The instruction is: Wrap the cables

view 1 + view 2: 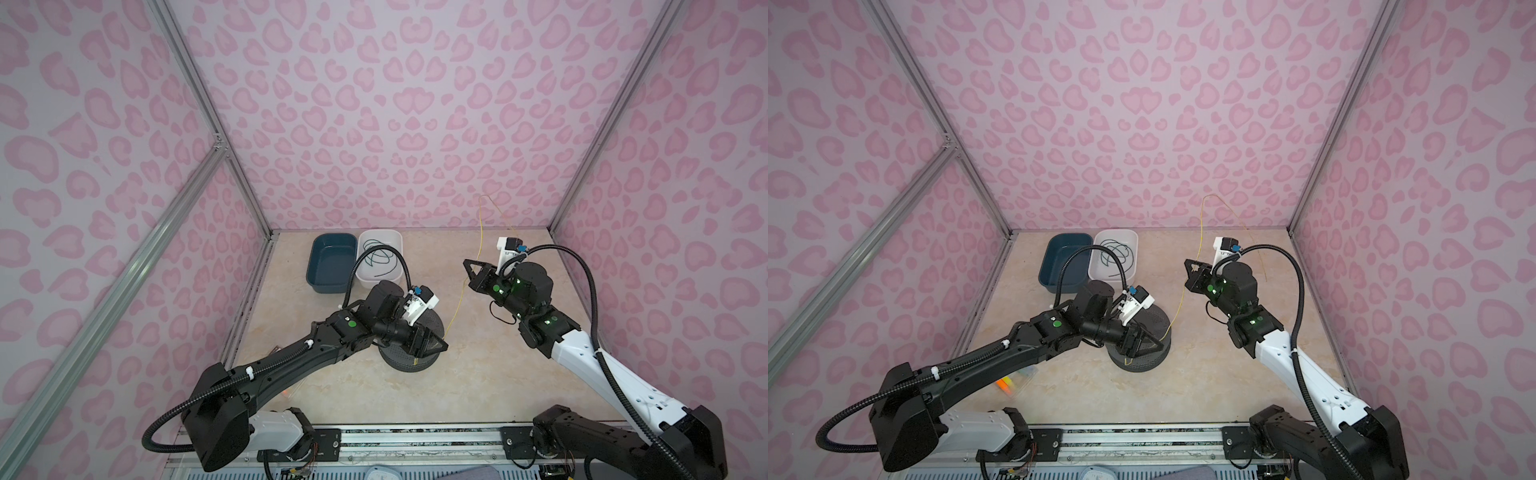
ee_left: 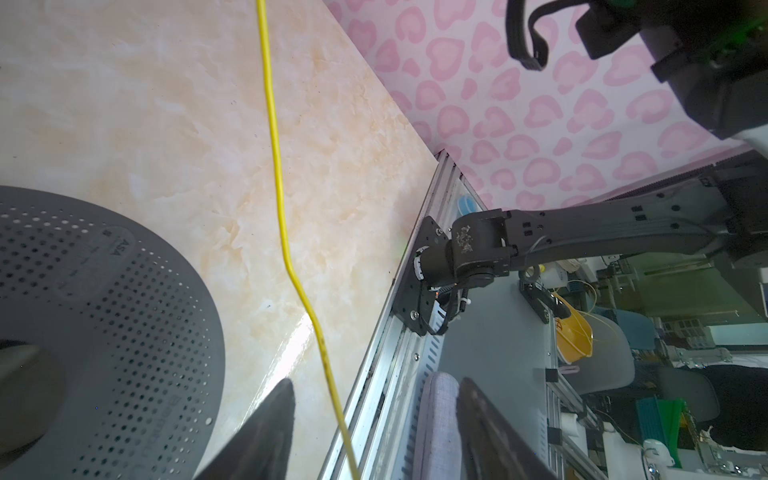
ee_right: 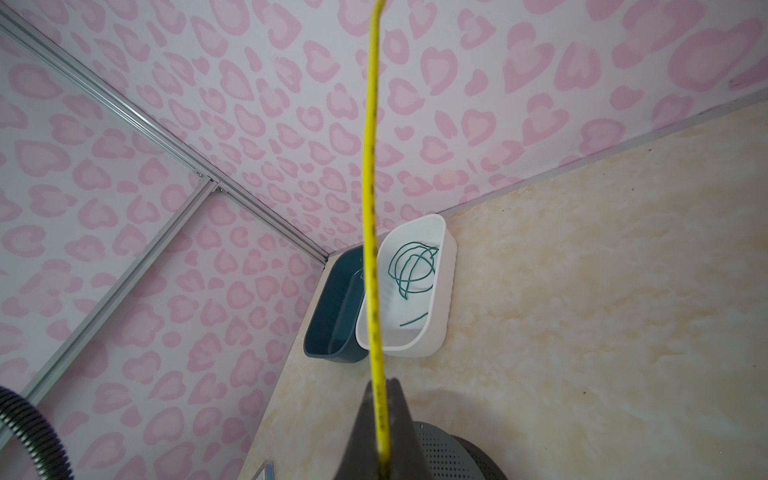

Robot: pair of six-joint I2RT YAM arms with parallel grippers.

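- right gripper [image 3: 380, 386]: jaws pressed together, pinching the yellow cable [image 3: 370, 166], held up off the tabletop [image 3: 602, 291]
- left gripper [image 2: 376, 386]: jaws spread, yellow cable runs between them unclamped; sits over the grey perforated reel [image 2: 124, 311]
- yellow cable spans the air between both grippers; past the right gripper it arcs up toward the back wall
- green cable [image 3: 413, 319]: loose loops in the white bin [image 3: 449, 291], which touches the blue bin [image 3: 332, 332], back left of the tabletop
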